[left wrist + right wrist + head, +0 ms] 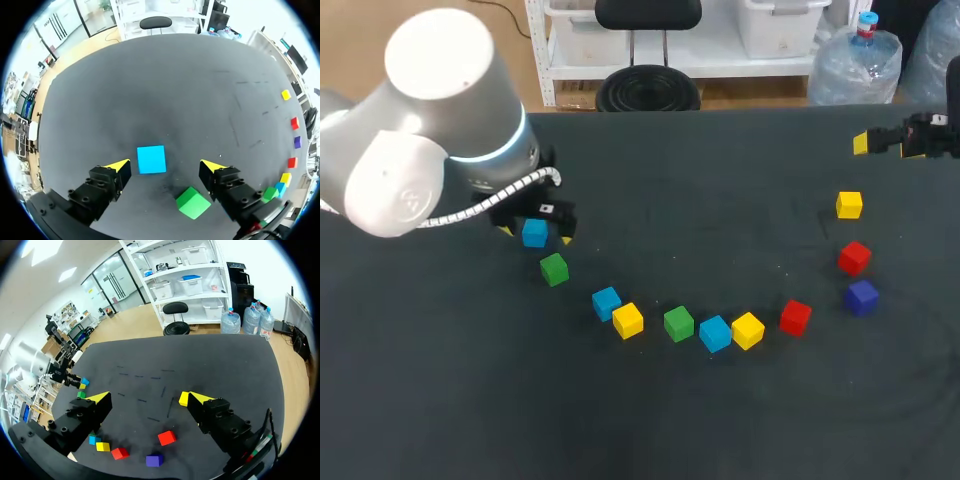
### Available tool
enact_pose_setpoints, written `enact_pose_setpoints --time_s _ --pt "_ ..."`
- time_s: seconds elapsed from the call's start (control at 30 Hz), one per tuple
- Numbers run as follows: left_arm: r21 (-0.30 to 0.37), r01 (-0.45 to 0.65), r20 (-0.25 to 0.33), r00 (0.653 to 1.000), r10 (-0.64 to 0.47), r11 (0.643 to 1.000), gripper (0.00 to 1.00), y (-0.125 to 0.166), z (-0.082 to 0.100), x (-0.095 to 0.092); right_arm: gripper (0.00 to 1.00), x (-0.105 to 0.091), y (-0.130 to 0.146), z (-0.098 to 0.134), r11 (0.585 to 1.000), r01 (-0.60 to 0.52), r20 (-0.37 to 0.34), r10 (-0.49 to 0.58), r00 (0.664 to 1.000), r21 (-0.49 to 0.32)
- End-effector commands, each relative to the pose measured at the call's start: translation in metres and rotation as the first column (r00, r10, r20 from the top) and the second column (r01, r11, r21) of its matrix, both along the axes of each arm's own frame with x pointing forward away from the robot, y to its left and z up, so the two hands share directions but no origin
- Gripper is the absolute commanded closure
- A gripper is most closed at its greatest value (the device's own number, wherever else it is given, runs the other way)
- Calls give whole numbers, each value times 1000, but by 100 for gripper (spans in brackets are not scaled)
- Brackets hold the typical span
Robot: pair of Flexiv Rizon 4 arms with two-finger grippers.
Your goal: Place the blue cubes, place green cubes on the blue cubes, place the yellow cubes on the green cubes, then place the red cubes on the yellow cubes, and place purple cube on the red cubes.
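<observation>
Caller: Worktop point(720, 420) dark beneath us, and our left arm point(430, 120) bulks large over its left side.

Spotter: Our right arm point(942, 133) only just pokes in at the far right edge. Right pincer point(150, 399) is spread wide with nothing in it, and a yellow cube point(184, 398) lies on the worktop near one fingertip.

Caller: Left pincer point(166, 165) is wide as well. A blue cube point(151, 159) sits between its fingers, touching neither.

Spotter: A green cube point(193, 202) lies just beside that one, closer to the wrist.

Caller: Past it we see a curving row of cubes point(678, 323): blue, yellow, green, blue, yellow, red.

Spotter: Off the row's right end lie the purple cube point(861, 297) and a second red cube point(854, 257) close by. Every cube rests singly on the worktop.
</observation>
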State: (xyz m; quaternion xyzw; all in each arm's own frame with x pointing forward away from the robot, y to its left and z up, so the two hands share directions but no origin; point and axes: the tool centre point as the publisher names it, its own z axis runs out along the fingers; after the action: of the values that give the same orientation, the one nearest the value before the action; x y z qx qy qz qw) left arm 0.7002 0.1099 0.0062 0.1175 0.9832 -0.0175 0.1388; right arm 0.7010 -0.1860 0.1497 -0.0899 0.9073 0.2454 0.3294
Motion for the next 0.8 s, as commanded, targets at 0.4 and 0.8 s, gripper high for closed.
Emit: enact_pose_setpoints --time_s 0.4,0.8 --pt "11 -1 -18 1000 1 1000 29 5 -10 4 0 -1 1 0 1000 4 1 -4 1000 -3" --pt "17 -9 -12 1000 9 1000 51 12 -12 12 0 -1 1 0 1000 4 1 -4 1000 -3"
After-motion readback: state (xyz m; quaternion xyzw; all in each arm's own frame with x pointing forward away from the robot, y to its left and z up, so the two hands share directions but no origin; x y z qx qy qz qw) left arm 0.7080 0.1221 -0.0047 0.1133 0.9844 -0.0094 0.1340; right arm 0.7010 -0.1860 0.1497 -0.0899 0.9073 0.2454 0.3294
